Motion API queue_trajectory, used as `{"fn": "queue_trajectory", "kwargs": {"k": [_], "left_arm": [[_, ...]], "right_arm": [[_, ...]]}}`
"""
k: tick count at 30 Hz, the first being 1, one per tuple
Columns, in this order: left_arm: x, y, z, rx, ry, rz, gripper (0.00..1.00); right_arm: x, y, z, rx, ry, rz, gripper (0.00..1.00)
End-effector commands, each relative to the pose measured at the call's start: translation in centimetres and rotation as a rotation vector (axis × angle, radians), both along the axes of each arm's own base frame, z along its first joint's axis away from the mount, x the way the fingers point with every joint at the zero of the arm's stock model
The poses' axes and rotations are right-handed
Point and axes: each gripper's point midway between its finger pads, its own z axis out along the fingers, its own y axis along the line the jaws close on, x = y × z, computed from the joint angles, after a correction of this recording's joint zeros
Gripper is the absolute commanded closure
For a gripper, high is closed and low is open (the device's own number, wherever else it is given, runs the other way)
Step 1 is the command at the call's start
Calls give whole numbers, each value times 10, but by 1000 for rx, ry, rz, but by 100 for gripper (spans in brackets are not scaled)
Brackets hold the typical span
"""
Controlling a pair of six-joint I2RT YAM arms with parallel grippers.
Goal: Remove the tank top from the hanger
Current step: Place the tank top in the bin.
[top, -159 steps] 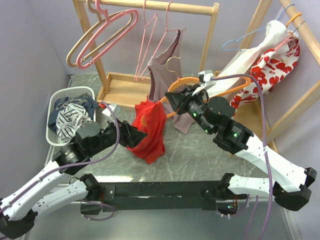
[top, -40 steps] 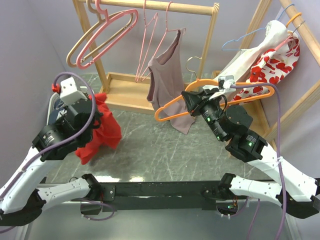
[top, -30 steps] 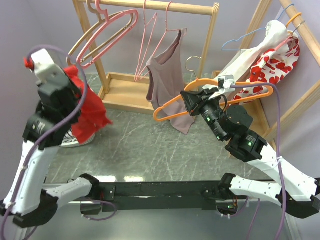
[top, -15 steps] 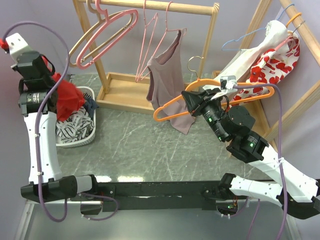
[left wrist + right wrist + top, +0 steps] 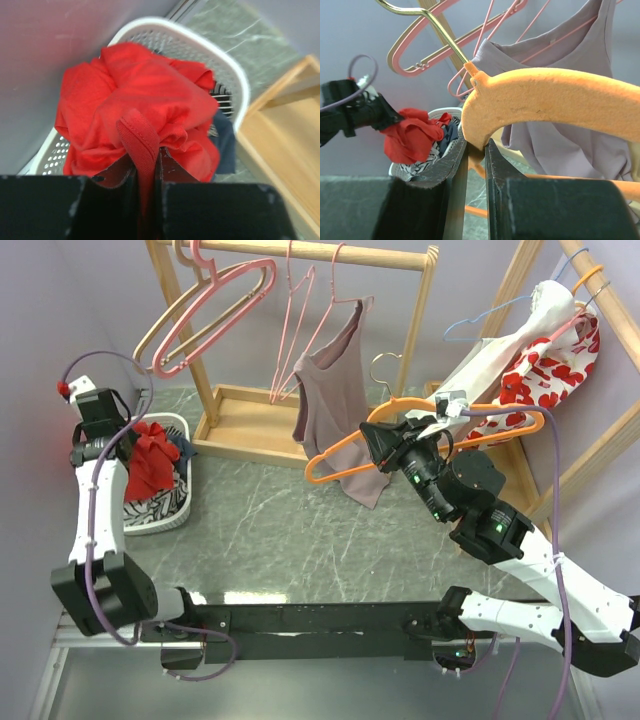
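The left pincer (image 5: 146, 166) stands narrow, nipping a strap of the red tank top (image 5: 145, 95), which lies bunched in the white basket (image 5: 236, 75). The grey marbled table (image 5: 300, 530) spreads right of the basket, and a lilac wall (image 5: 60, 310) rises behind it. Well right of the basket, the right pincer (image 5: 476, 152) clamps the orange hanger (image 5: 555, 95).
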Motion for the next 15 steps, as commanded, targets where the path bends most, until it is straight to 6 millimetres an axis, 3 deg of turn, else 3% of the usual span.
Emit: {"fn": "queue_trajectory", "kwargs": {"k": [1, 5, 7, 11, 12, 15], "left_arm": [[12, 17, -30, -82, 34, 49, 95], [22, 17, -57, -132, 120, 19, 99], [17, 23, -80, -138, 209, 60, 99], [8, 13, -116, -169, 313, -1, 99], [3, 11, -132, -186, 381, -13, 99], [-2, 11, -146, -201, 444, 12, 99]], "right_arm": [[-2, -6, 19, 49, -51, -7, 98], [-2, -7, 18, 51, -49, -11, 98], [-2, -7, 19, 56, -53, -8, 98], [-2, -9, 21, 52, -58, -14, 98], [-2, -8, 20, 52, -58, -11, 98], [-4, -8, 24, 55, -67, -1, 98]]}}
